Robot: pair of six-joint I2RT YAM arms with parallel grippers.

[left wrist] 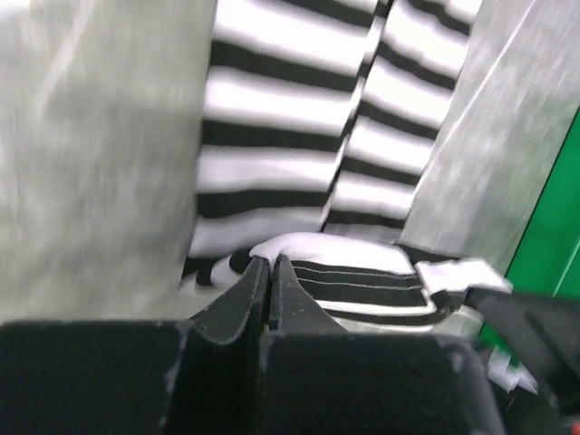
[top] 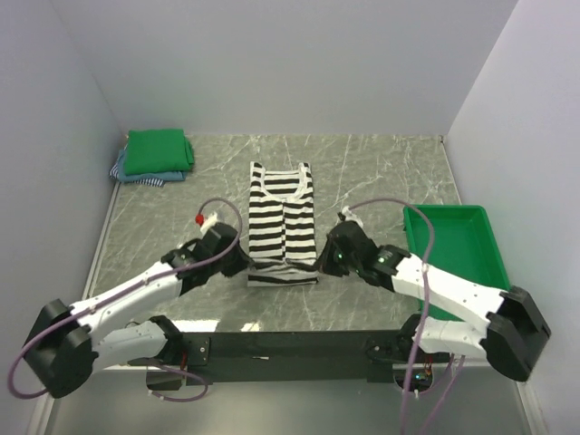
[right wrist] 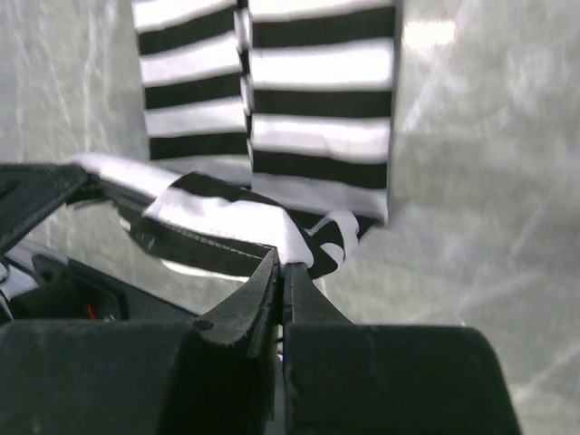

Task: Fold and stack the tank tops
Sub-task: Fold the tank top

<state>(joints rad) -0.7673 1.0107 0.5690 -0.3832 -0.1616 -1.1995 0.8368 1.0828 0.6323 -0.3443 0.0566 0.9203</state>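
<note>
Left gripper point(top: 241, 263) and right gripper point(top: 323, 261) seem clamped on the striped tank top point(top: 283, 213) hem at their tips. Next, I think, they carry it forward together to fold it in half.

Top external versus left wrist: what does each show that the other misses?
Only top external: the folded green top stacked in the far left corner, and the full length of the striped top up to its neckline. Only left wrist: the close view of the left gripper pinched shut on the bunched, lifted near hem. Both: the striped top and the tray on the right.
</note>
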